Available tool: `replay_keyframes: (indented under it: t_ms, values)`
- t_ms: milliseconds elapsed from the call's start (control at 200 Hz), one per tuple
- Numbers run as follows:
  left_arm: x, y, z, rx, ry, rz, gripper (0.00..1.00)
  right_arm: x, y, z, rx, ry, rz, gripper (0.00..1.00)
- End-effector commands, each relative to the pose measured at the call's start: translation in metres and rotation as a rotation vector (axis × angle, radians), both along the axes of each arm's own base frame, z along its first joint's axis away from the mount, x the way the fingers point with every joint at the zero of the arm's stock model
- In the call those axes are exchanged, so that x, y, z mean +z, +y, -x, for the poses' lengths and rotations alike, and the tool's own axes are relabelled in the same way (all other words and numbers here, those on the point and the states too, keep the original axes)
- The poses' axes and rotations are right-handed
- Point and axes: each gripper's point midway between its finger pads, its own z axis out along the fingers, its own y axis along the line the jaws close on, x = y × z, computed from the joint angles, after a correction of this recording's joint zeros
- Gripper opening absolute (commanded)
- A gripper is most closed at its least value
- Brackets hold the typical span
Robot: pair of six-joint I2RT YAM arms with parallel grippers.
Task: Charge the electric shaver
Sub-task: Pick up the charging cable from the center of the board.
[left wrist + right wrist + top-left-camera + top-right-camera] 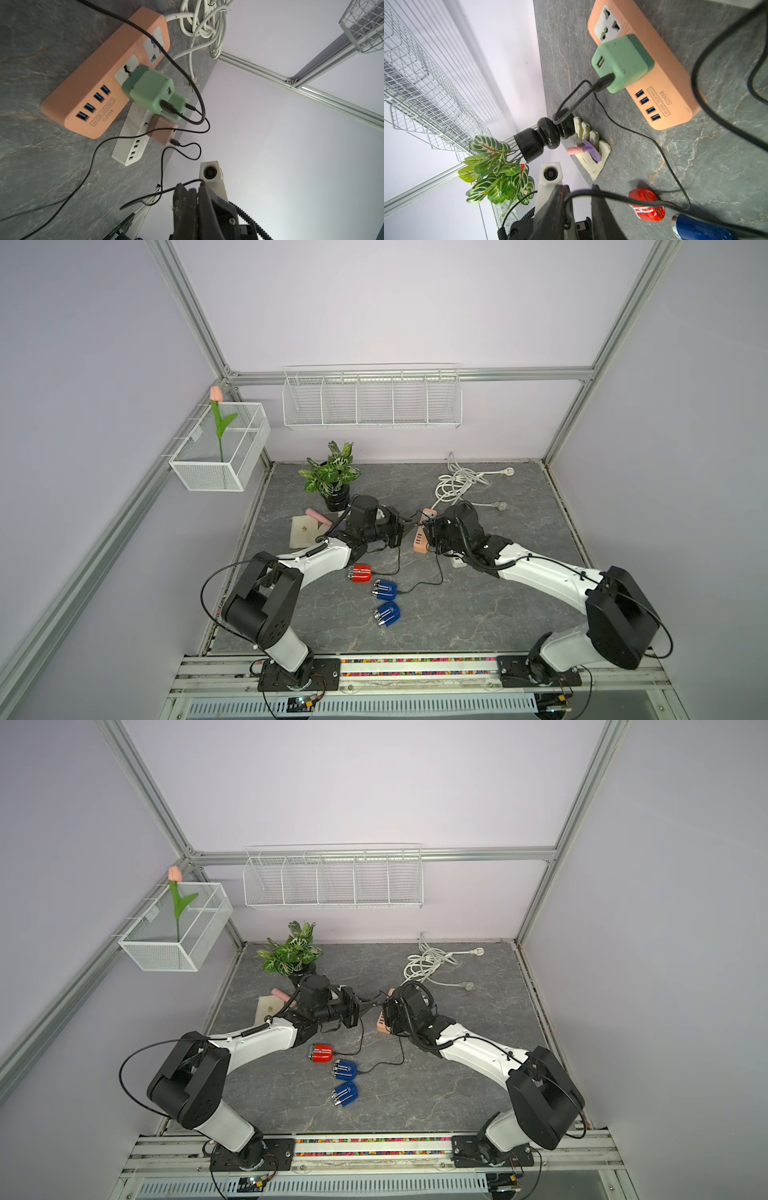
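Because my left gripper (190, 187) is clenched on a thin black lead (155, 193), and I cannot tell whether the right gripper (579, 191), jaws slightly apart just opposite, grips it, a tug could slip it free or unseat the green adapter (149, 89) ahead; the uncabled blue shaver (386, 614) lies much nearer my arm bases than both.

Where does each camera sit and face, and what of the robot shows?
Top views: high above the bases, looking down on the table; left arm and right arm whole.
Left wrist: on its arm, facing the orange power strip and green adapter past the left pincer.
Right wrist: on its arm, facing the potted plant past the right pincer.
Shared: both wrist views show strip and adapter.
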Motion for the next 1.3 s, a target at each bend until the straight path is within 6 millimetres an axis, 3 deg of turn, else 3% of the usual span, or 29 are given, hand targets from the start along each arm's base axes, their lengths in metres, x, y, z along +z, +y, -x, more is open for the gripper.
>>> replay_keyframes:
  t_ms: [0, 95, 215, 255, 265, 295, 415, 505, 575, 725, 755, 985, 1295]
  values:
    - [0.010, -0.005, -0.001, -0.020, -0.004, 0.023, 0.00, 0.010, 0.005, 0.004, -0.005, 0.004, -0.075, 0.26]
    - [0.010, -0.005, -0.001, -0.021, -0.004, 0.023, 0.00, 0.011, 0.002, 0.005, -0.013, -0.001, -0.073, 0.24]
    - [0.010, -0.005, -0.001, -0.020, -0.001, 0.023, 0.00, 0.016, 0.000, 0.003, -0.029, -0.016, -0.086, 0.07]
    - [0.011, -0.005, -0.001, -0.020, -0.004, 0.025, 0.00, 0.019, 0.000, 0.003, -0.033, -0.022, -0.092, 0.07]
    - [0.012, -0.005, -0.001, -0.020, -0.005, 0.026, 0.00, 0.009, -0.003, 0.005, -0.035, -0.007, -0.078, 0.07]
    - [0.013, -0.005, -0.001, -0.019, -0.007, 0.026, 0.00, 0.006, -0.004, 0.007, -0.036, -0.003, -0.075, 0.07]
    - [0.017, -0.004, -0.002, -0.018, -0.020, 0.027, 0.00, 0.009, -0.004, 0.004, -0.047, -0.017, -0.097, 0.07]
    - [0.020, 0.000, -0.002, -0.010, -0.037, 0.004, 0.24, 0.013, -0.003, 0.001, -0.061, -0.025, -0.108, 0.07]
    - [0.024, 0.002, -0.002, -0.010, -0.056, -0.004, 0.29, 0.017, -0.004, -0.002, -0.079, -0.031, -0.113, 0.07]
    - [0.026, 0.000, -0.004, -0.010, -0.061, -0.007, 0.29, 0.010, -0.003, -0.005, -0.099, -0.011, -0.116, 0.07]
    - [0.026, 0.000, -0.004, -0.009, -0.061, -0.008, 0.28, 0.022, 0.002, -0.010, -0.099, -0.028, -0.138, 0.07]
    - [0.027, -0.008, -0.003, -0.023, -0.065, -0.007, 0.24, 0.021, 0.008, -0.014, -0.105, -0.025, -0.156, 0.07]
    - [0.027, -0.006, -0.004, -0.009, -0.068, -0.002, 0.08, 0.016, 0.006, -0.011, -0.102, -0.012, -0.140, 0.07]
